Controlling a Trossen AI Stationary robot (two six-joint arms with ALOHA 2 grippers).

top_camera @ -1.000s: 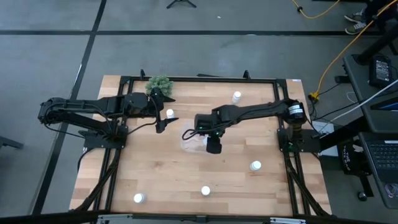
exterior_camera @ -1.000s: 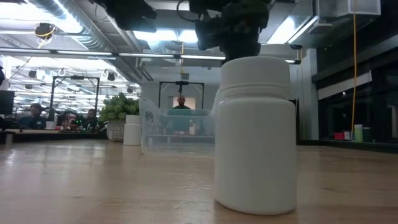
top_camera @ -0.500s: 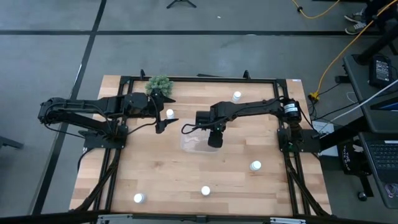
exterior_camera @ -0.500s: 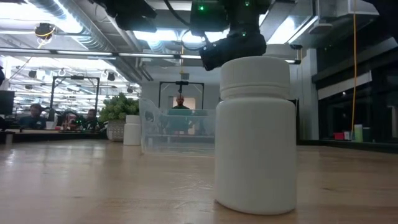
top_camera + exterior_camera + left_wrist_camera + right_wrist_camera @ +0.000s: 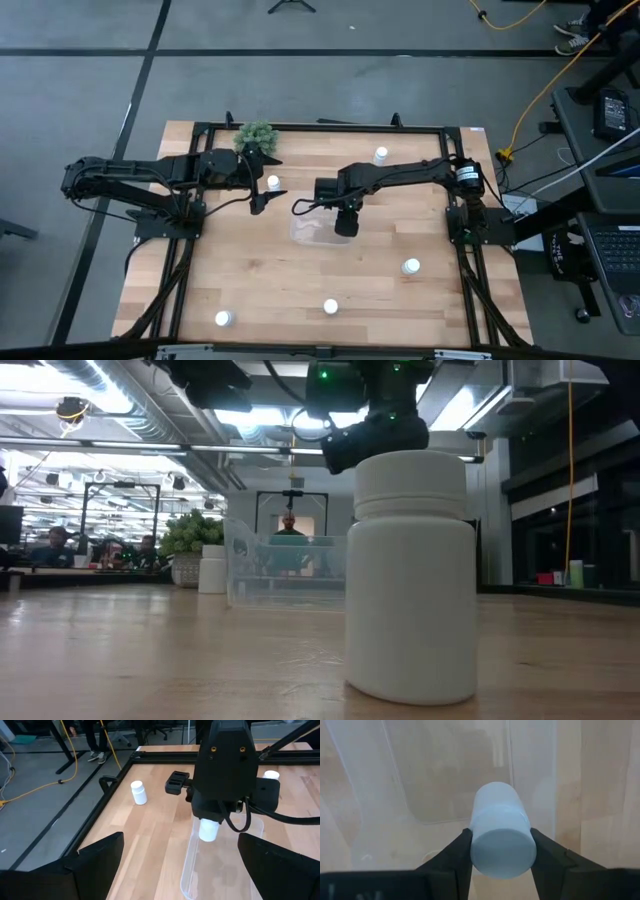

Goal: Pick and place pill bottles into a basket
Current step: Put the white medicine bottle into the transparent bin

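**Over the Basket With the First Bottle**

Above the clear basket [image 5: 318, 230], near the middle of the table [image 5: 260, 280], I had the right gripper [image 5: 500, 851] hanging. Its two fingers were squeezed on one white pill bottle [image 5: 499, 834]. From the right wrist camera I could see the see-through floor of the basket under that bottle, and I saw no bottle lying on it. So I judged the job had only just started: the bottle was over the basket but not let go.

The left gripper [image 5: 262, 203] waited off to the side of the basket, close to the green plant [image 5: 256, 134]. Its fingers [image 5: 95, 860] were spread wide and held nothing.

Then I counted. I found six pill bottles in all:
- one in the right gripper
- one by the left gripper [image 5: 273, 182], near the plant
- one at the far edge of the table [image 5: 380, 155]
- one on the right side [image 5: 410, 266]
- one near the front, in the middle [image 5: 330, 306]
- one at the front left [image 5: 222, 318]

That left five bottles still standing on the wood, well apart from each other. I counted one basket, one plant and two arms.

I thought the next thing needed was to let the bottle go inside the walls.
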